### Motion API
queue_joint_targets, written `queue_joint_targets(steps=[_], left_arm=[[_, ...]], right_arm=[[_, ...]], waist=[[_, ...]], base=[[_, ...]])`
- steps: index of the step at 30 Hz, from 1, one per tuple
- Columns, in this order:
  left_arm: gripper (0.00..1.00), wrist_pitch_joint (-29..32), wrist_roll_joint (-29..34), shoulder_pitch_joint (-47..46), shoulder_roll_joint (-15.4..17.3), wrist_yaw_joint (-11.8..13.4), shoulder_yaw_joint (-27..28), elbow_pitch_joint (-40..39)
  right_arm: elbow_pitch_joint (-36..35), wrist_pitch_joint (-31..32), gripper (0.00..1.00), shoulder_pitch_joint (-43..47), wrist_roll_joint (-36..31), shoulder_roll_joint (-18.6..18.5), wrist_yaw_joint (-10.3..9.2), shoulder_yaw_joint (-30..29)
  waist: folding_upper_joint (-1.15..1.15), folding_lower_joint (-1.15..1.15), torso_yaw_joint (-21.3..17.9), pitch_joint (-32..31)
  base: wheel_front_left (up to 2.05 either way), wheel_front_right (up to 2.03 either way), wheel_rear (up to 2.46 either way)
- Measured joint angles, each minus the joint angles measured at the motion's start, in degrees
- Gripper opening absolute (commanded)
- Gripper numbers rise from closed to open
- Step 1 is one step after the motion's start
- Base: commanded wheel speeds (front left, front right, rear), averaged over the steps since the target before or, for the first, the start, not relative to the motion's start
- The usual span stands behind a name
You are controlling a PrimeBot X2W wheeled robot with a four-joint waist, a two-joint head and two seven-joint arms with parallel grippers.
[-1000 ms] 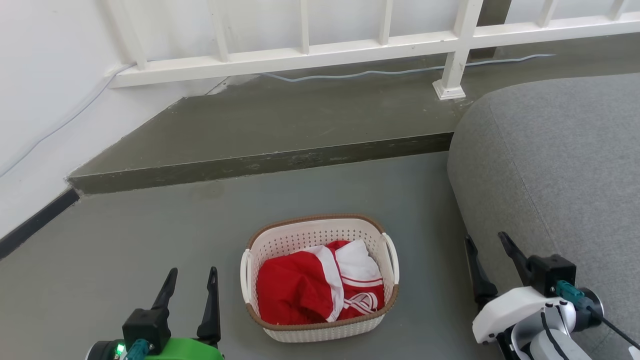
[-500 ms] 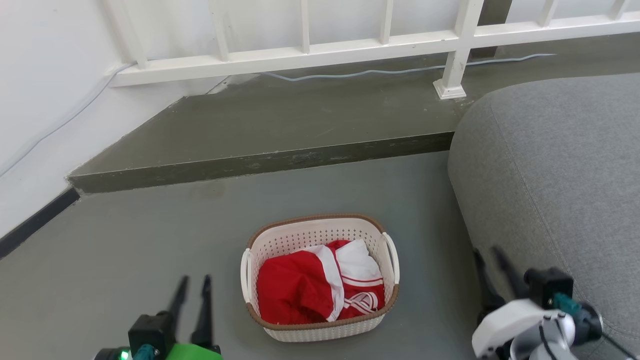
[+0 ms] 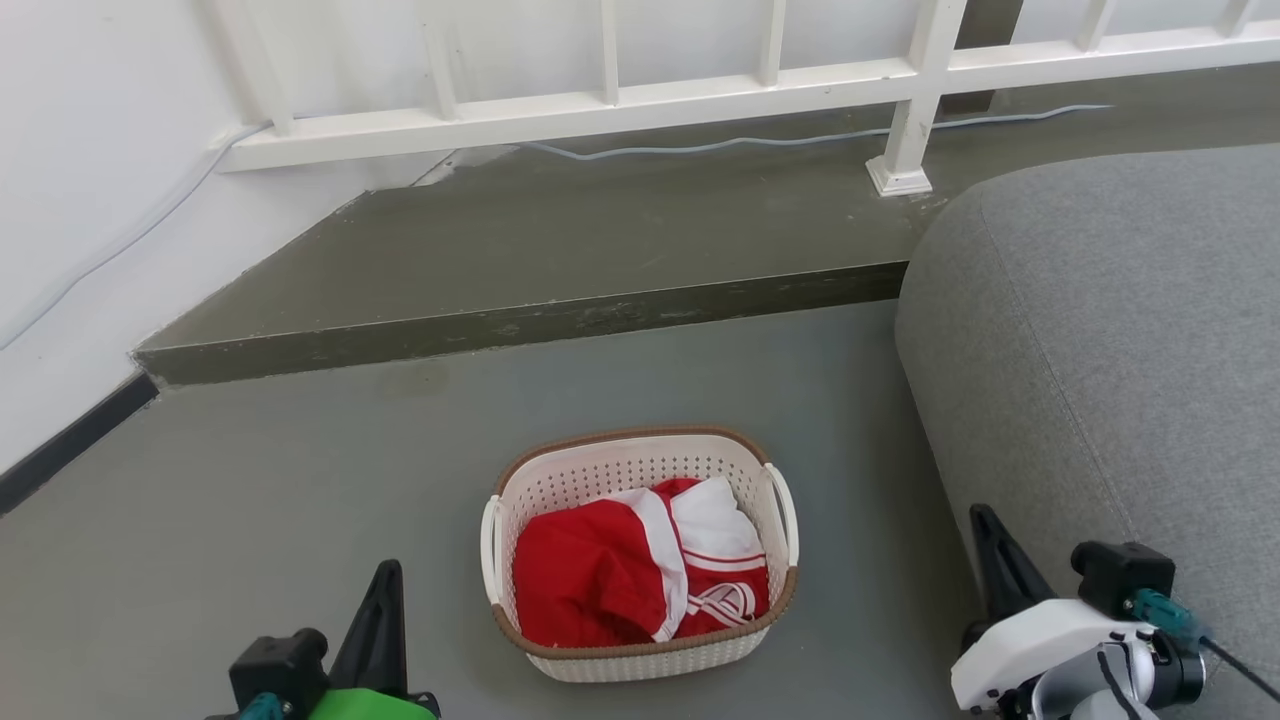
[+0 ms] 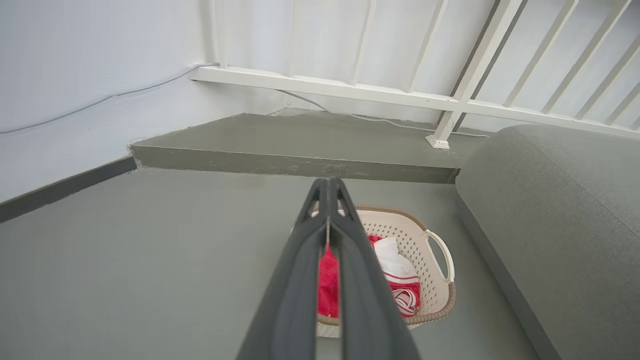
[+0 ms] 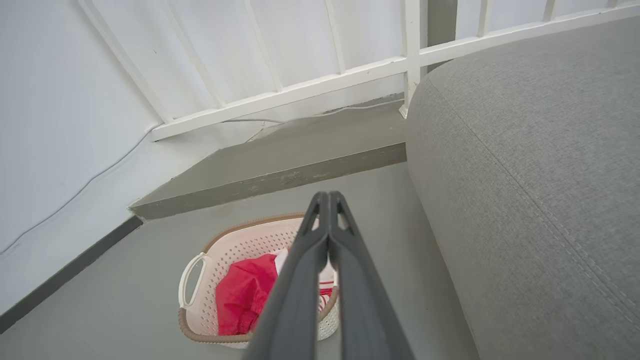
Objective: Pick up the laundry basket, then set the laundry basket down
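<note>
The cream-white perforated plastic laundry basket (image 3: 600,475) sat between the left claw (image 3: 388,578) and right claw (image 3: 985,530), both pressed closed, touching neither.

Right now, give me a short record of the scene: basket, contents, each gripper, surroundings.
basket: laundry basket, upright on the floor, ungripped
contents: red and white garment
left gripper: shut, left of the basket, apart from it
right gripper: shut, right of the basket, apart, beside the grey sofa
surroundings: raised step and white railing beyond
</note>
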Motion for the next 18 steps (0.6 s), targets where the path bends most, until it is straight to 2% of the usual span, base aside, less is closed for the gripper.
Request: queue_joint_targets(steps=[18], left_arm=[[0.0, 3.5, -14.8, -0.1, -0.3, -1.6, 3.7, -0.2]], right_arm=[[-0.7, 3.7, 0.0, -0.4, 14.2, 1.3, 2.09, -4.5]], waist=[[0.0, 0.0, -0.1, 0.3]], base=[[0.0, 0.0, 0.0]])
